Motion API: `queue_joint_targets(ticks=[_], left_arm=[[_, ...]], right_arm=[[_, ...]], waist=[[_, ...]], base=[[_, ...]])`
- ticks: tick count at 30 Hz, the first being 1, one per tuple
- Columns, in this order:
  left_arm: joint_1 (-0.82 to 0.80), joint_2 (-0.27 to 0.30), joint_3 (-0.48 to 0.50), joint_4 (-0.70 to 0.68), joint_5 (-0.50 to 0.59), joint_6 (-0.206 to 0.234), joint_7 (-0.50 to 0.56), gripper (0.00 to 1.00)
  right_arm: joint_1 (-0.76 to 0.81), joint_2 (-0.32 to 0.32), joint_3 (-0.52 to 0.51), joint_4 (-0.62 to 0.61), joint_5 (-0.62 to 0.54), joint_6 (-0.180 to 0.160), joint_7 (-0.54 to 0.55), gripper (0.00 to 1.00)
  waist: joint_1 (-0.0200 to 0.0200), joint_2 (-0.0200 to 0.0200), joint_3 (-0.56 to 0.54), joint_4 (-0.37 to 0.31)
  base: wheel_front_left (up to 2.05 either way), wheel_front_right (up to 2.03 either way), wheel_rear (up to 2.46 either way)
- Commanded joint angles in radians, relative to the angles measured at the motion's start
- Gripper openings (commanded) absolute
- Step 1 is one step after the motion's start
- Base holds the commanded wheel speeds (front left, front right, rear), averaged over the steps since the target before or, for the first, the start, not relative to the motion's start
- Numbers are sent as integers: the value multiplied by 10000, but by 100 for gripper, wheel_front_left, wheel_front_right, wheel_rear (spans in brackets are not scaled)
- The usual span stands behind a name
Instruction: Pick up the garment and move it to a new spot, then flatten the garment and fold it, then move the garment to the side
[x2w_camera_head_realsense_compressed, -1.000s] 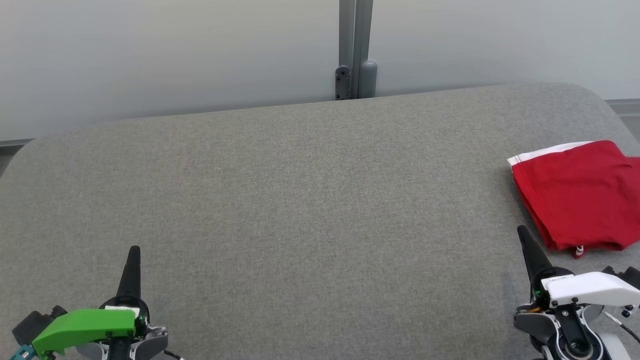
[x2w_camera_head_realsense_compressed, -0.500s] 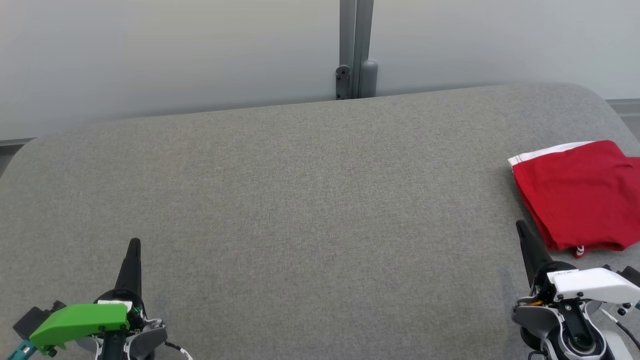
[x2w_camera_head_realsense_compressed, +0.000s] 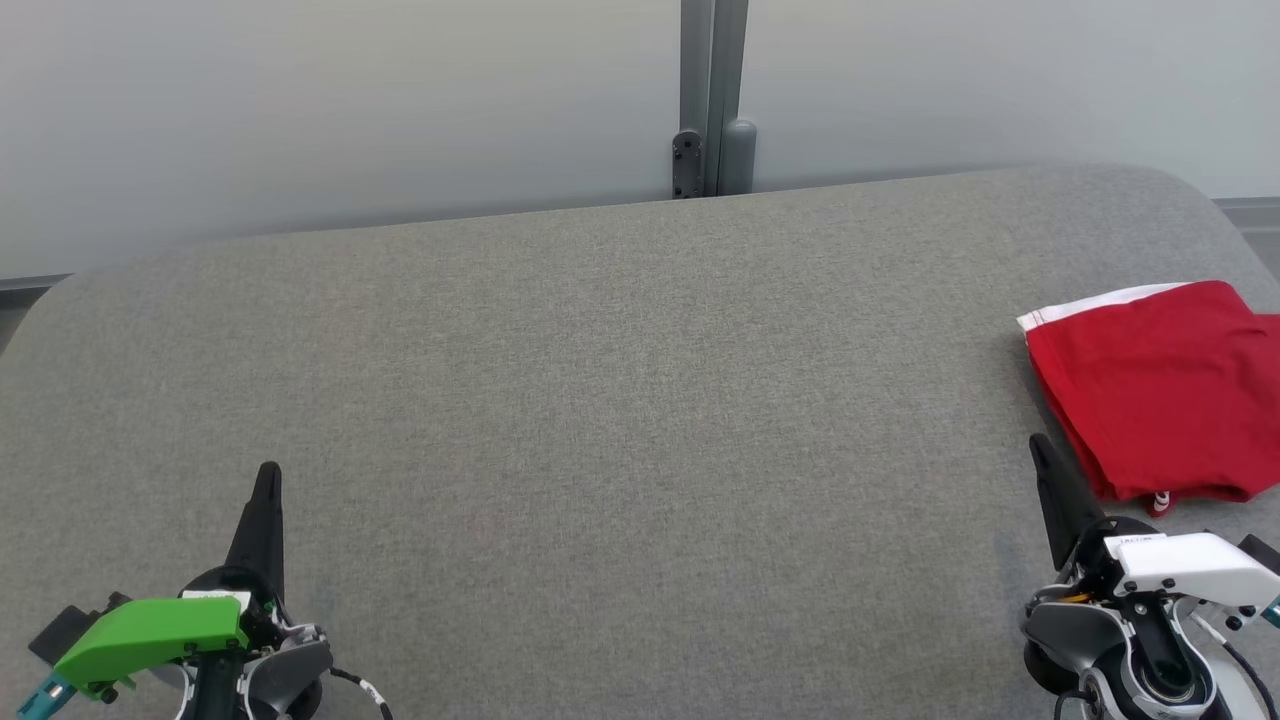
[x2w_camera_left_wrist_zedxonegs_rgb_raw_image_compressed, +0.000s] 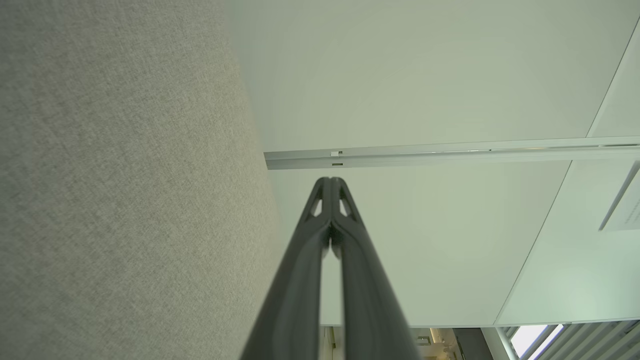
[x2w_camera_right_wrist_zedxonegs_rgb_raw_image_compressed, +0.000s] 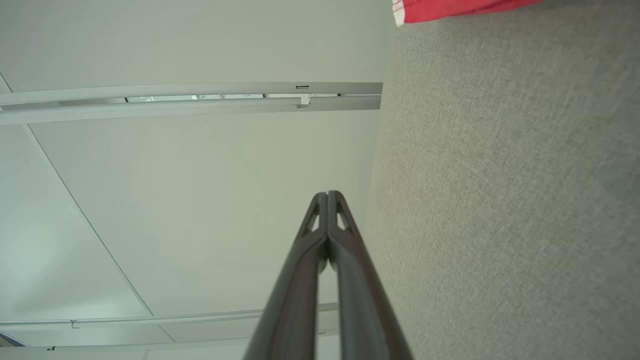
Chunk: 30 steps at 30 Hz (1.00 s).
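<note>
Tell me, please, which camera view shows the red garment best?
The head view. There the garment lies folded on the grey table at the right, nearly whole, cut only by the picture's edge. The right wrist view catches the garment just as a thin red strip with a white hem at its top edge.

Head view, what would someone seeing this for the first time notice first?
The folded red garment with a white band stands out, lying at the far right of the grey padded table. Next come the two dark, shut grippers at the bottom corners: the left gripper with a bright green cover, and the right gripper just beside the garment's near corner.
</note>
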Motion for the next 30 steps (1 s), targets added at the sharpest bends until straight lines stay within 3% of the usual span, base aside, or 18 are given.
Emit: queue_joint_targets(ticks=[1, 30], left_arm=[[-210, 72, 37, 18, -199, -66, 43, 0], [-196, 72, 36, 16, -210, -69, 69, 0]], right_arm=[[-140, 15, -50, 32, 206, 4, 87, 0], [-123, 59, -104, 36, 158, 4, 131, 0]], waist=[[0, 0, 1, 2], [0, 0, 2, 3]], base=[[0, 0, 0], [0, 0, 0]])
